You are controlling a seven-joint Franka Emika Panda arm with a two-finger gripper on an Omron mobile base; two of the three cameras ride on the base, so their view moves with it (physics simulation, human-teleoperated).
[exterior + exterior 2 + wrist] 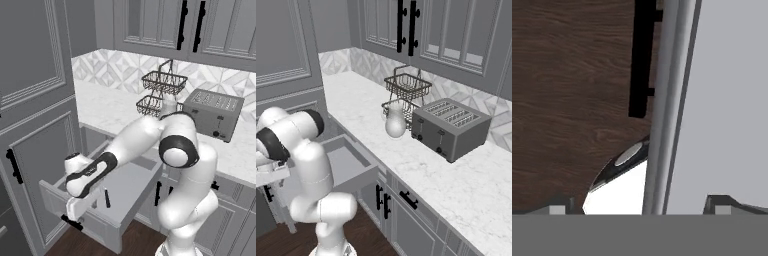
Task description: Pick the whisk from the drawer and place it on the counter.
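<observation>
The whisk (107,198) is seen lying on the floor of the open drawer (131,186), its black handle just at 3 o'clock of the gripper (80,206). The gripper is held over the drawer's front edge; in the hand view its fingers (719,205) are spread wide apart, gripping nothing. On the counter (421,165), at 1 o'clock, a toaster (450,128) and wire basket (406,87) are set.

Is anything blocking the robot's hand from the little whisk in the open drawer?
Nothing visible does. The slim black-handled whisk lies in the open on the floor of the wide grey drawer, beside the gripper, which hangs over the drawer's front edge. The fingers straddle the front panel in the hand view.
</observation>
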